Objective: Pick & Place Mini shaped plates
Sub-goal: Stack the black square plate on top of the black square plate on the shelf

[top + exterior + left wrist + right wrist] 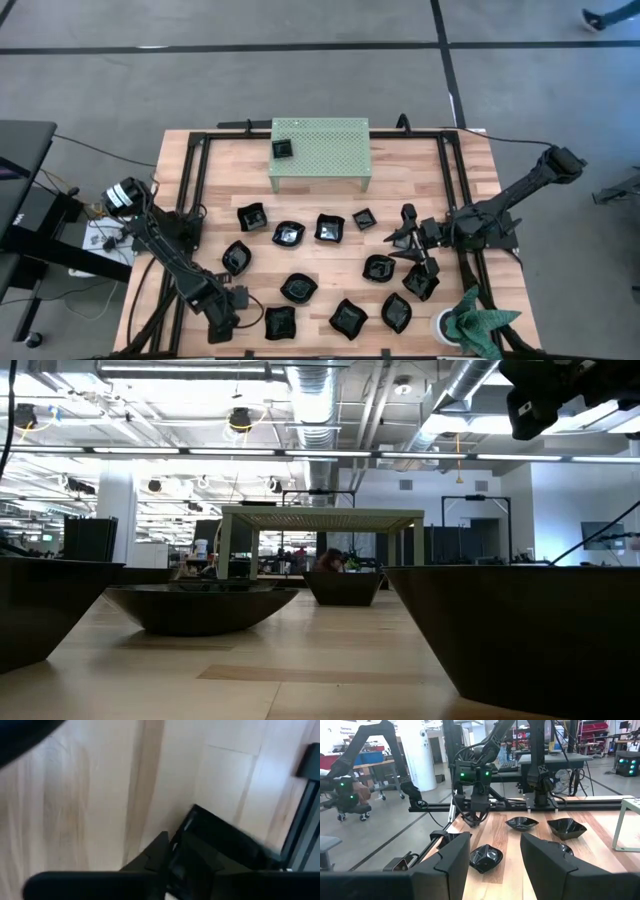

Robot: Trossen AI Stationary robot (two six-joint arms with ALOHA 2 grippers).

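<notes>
Overhead, a wooden desk [200,170] carries many small glossy black mini shaped plates. Only one square plate [283,149] sits on the pale green perforated stand [330,150] at the far edge; about fourteen remain scattered on the bare wood, so the task looks barely begun. At the near left, the left tool [240,305] lies low beside a wavy-edged plate [280,322], touching or almost touching its rim; whether it grips cannot be told. The plates are squat, several with a clear long axis, all resting hollow side up. At right, the right tool [408,240] hovers over the right-hand cluster of plates [400,275], its fingers [445,865] partly open and empty.
</notes>
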